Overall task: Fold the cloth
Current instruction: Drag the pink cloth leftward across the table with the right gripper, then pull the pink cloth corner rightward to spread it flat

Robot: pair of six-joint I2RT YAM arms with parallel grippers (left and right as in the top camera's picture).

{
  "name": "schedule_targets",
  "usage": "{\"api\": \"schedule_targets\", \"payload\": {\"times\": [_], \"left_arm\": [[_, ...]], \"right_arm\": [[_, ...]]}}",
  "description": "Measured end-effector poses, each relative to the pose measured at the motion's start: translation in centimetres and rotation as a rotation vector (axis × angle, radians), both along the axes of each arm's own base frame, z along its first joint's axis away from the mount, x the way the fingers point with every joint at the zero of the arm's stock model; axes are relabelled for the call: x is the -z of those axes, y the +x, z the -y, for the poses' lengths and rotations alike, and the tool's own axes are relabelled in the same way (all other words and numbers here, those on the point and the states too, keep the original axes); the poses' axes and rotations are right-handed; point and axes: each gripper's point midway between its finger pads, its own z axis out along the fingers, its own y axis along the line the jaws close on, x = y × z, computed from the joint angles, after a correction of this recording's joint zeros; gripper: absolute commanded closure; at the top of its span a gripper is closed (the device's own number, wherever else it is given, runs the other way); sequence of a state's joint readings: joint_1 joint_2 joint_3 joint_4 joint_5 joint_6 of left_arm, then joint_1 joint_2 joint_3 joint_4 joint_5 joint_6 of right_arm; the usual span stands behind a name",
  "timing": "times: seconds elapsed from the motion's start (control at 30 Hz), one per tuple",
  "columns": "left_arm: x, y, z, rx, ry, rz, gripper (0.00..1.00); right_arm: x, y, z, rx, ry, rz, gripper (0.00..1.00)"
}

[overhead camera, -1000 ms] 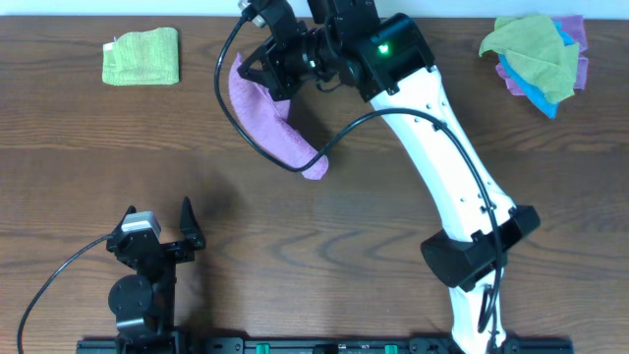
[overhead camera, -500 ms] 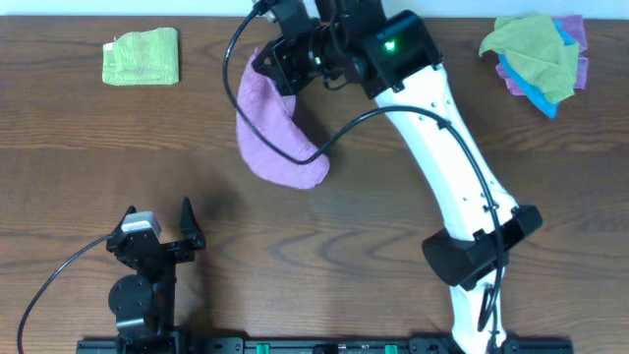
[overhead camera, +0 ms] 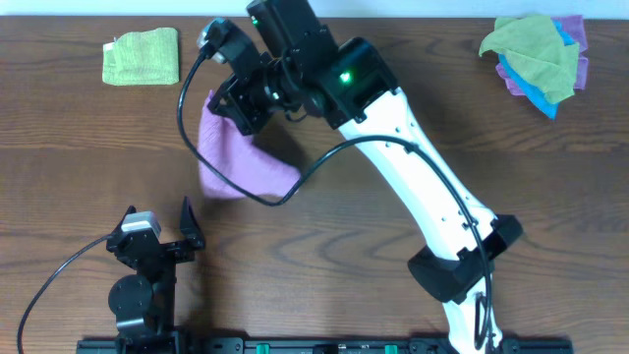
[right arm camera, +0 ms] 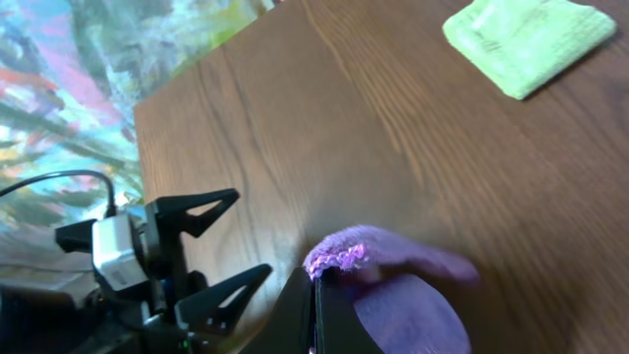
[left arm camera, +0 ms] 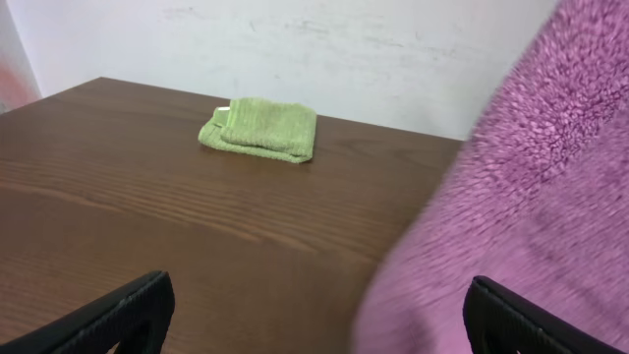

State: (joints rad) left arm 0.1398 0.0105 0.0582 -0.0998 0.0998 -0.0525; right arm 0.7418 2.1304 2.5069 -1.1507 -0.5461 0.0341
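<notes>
Cloth (overhead camera: 236, 162) is up in my right gripper (overhead camera: 239, 103), fingers clamped shut on one edge, only a thin bit of hem showing past the tips in the wrist view. Left gripper (overhead camera: 157, 211) sits at the near edge of the table (overhead camera: 324, 256), fingers wide apart, holding nothing.

Risks as I see 'em: the pinch is right on the hem, so a quick swing could pull it free & drop the lot in a heap. The cloth hangs close in front of the left gripper, filling the right side of its cam, so it could drape over or snag on those open fingers. And if I set it down bunched, there's no flat sheet to fold.

Cloth itself: lilac, fluffy, plain, hanging in a limp rounded drape, not spread. It's left of table centre, between the folded green cloth (overhead camera: 142, 56) at the back and the left gripper. Can't tell if its lower end touches the wood.
</notes>
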Motion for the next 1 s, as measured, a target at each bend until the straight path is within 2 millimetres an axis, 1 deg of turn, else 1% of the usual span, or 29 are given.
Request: {"api": "schedule_targets", "payload": {"times": [0.1,0.17,0.27,0.33,0.37,0.5,0.6,0.63,0.73,0.77,0.8,0.83,0.9,1.0], "left_arm": [[0.0,0.0,0.0,0.0,0.0,0.0,0.04],[0.0,0.0,0.0,0.0,0.0,0.0,0.05],[0.0,0.0,0.0,0.0,0.0,0.0,0.04],[0.0,0.0,0.0,0.0,0.0,0.0,0.05],[0.0,0.0,0.0,0.0,0.0,0.0,0.05],[0.0,0.0,0.0,0.0,0.0,0.0,0.05],[0.0,0.0,0.0,0.0,0.0,0.0,0.05],[0.0,0.0,0.0,0.0,0.0,0.0,0.05],[0.0,0.0,0.0,0.0,0.0,0.0,0.05],[0.0,0.0,0.0,0.0,0.0,0.0,0.05],[0.0,0.0,0.0,0.0,0.0,0.0,0.05],[0.0,0.0,0.0,0.0,0.0,0.0,0.05],[0.0,0.0,0.0,0.0,0.0,0.0,0.04],[0.0,0.0,0.0,0.0,0.0,0.0,0.04]], "right_arm": [[-0.3,-0.8,-0.1,-0.005,-0.009,0.005,0.99],[-0.4,-0.8,0.3,0.01,-0.026,0.012,0.99],[0.0,0.2,1.5,0.071,-0.072,0.041,0.99],[0.8,1.4,2.3,0.114,-0.107,0.055,0.99],[1.5,2.2,2.9,0.137,-0.131,0.056,0.99],[5.5,6.0,5.6,0.227,-0.205,0.032,0.99],[10.1,9.5,8.0,0.298,-0.257,-0.017,0.99],[12.2,10.8,9.1,0.326,-0.281,-0.041,0.99],[17.1,13.9,11.2,0.384,-0.328,-0.086,0.99],[18.4,14.9,11.8,0.405,-0.339,-0.091,0.99],[19.5,15.8,12.5,0.426,-0.348,-0.091,0.99],[20.3,16.3,12.9,0.438,-0.357,-0.095,0.99],[22.3,17.6,14.5,0.476,-0.389,-0.109,0.99],[23.9,18.8,16.5,0.523,-0.42,-0.118,0.99]]}}
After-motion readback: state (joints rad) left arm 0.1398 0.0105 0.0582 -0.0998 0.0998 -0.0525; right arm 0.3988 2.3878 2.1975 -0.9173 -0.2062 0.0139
